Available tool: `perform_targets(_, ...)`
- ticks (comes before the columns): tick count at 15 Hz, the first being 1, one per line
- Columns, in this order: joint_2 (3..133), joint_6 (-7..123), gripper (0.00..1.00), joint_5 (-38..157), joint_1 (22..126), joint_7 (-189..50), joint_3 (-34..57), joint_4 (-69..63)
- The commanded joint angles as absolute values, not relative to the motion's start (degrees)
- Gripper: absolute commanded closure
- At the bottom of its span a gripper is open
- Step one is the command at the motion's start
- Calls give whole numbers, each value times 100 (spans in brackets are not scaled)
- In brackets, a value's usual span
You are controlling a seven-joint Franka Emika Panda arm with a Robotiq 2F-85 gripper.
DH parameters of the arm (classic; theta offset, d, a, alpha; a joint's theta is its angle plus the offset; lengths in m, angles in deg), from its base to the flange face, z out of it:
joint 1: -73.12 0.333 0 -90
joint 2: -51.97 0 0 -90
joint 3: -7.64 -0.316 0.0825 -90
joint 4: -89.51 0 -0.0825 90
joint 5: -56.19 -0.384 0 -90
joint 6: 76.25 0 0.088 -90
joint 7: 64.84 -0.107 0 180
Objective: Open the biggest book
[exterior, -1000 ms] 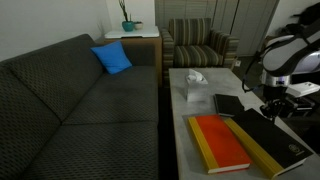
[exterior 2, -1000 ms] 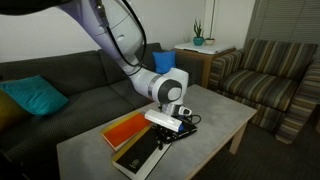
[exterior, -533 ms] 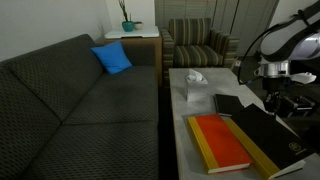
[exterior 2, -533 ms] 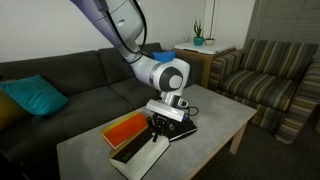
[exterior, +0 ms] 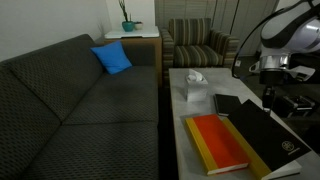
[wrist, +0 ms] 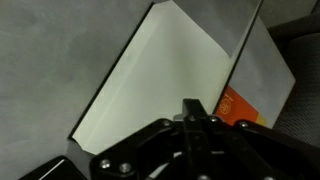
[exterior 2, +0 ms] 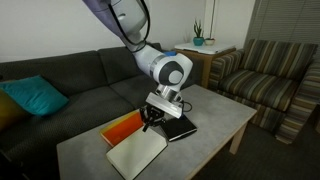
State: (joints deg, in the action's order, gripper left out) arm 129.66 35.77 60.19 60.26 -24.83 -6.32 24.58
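Black cover half-raised: in an exterior view the biggest book (exterior: 265, 140) lies on the bench (exterior: 180, 115) just beside the red-orange book (exterior: 220, 142). Its long axis runs along the bench's length, with the yellow edge toward that neighbour. The gripper (exterior: 275, 100) hangs over its far end.

In an exterior view the white page (exterior 2: 137, 155) is bared, so opening looks about midway. The next move, I judge, must swing the cover over toward the red-orange book.

Wrist view: the fingers (wrist: 187, 110) are shut beside the upright cover (wrist: 262, 60). Whether they nip it, I cannot tell.
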Motion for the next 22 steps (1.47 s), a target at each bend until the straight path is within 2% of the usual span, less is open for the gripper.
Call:
perform_targets(1,12701,3537,100,5775,5744,-2147,-964,1968)
perform_targets(10,12572,3611,100,5771,5663,-1960,-1464,1529)
perform_targets(11,12564,3570,100,5461,5915,-1788,-1217,1596)
perform_targets(14,12676,3559,100,5269,6084,-1534,-1212,1702)
perform_targets(18,12934,3513,100,4923,6281,-1363,-1227,2023)
perform_targets(22,13635,3244,100,4732,6467,-1458,-1078,2885)
